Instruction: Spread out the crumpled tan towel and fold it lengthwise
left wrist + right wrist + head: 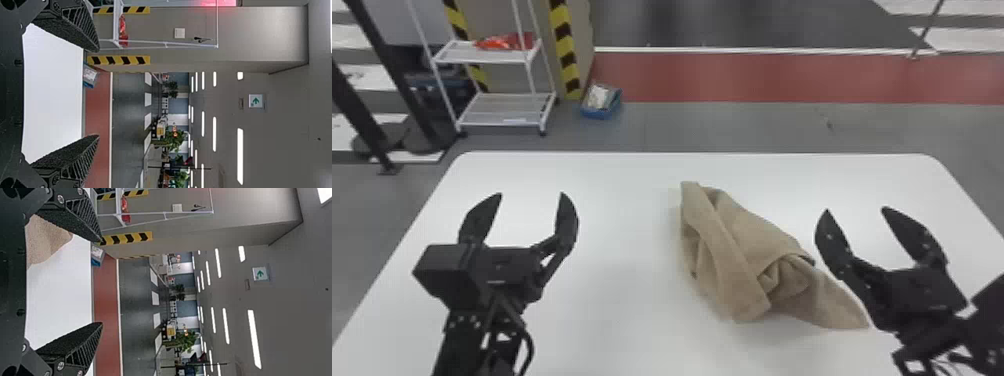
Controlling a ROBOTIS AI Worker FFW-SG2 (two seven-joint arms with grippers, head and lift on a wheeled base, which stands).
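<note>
Table [612, 200]: white top, rounded far corners, and all the action's on or over it.
Towel [742, 245]: here it is, on the table, R of its middle, a crumpled heap w/ a thick fold running along it; long way goes from table's far side down to near R.
L gripper [532, 193]: fingers wide apart, nothing btwn them, over table's L half.
R gripper [855, 209]: also spread wide, nothing held, over table's R side; can't tell if it touches the towel.
Crumples: so we're at step 1, I'd say, the spreading; lengthwise fold must wait till it's flat.
Towel's near R corner [849, 315]: looks the best grab for R gripper; prob. needs to back off a bit, drop low & pinch.
Towel's far end [690, 190]: L gripper's likely target, going R across table, then both pull apart. Risk: pinching 2 layers at once.
</note>
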